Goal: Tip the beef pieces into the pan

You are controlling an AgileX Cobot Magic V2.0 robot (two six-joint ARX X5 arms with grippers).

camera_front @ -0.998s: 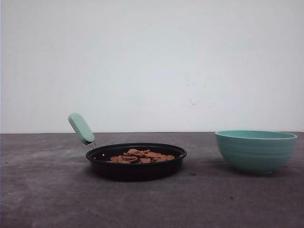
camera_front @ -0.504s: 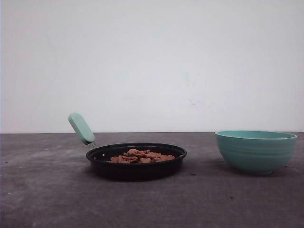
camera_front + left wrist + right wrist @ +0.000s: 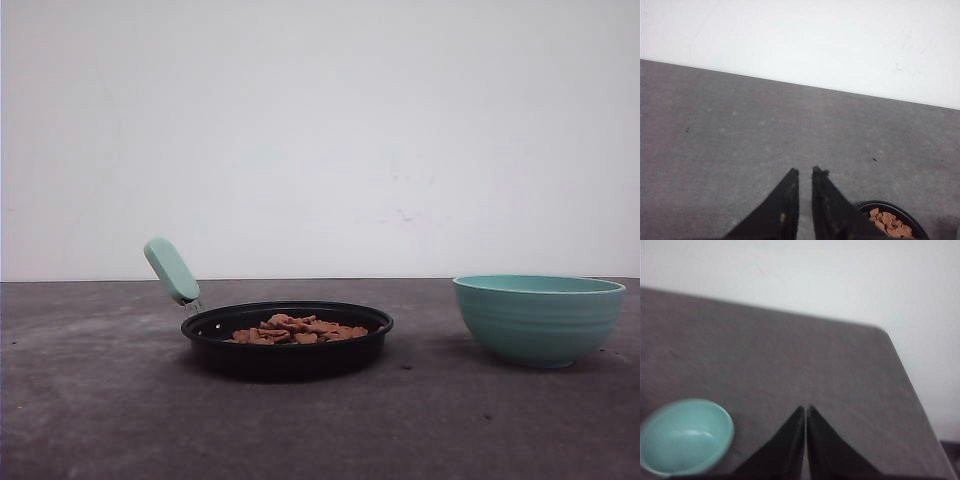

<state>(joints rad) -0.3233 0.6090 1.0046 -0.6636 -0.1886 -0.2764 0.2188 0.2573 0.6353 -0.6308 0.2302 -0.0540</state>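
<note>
Beef pieces [image 3: 298, 329] sit heaped in the pan [image 3: 287, 340]. Left end effector [image 3: 805, 172] holds nothing, fingertips a narrow slit apart. Right end effector [image 3: 805, 408] looks fully closed and empty, though blurry.

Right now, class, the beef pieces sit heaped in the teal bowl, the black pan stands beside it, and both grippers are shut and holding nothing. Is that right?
Not quite. The beef pieces lie in the pan, as the front view shows; the right wrist view shows the teal bowl empty. The rest stands: left gripper and right gripper are shut, holding nothing.
</note>
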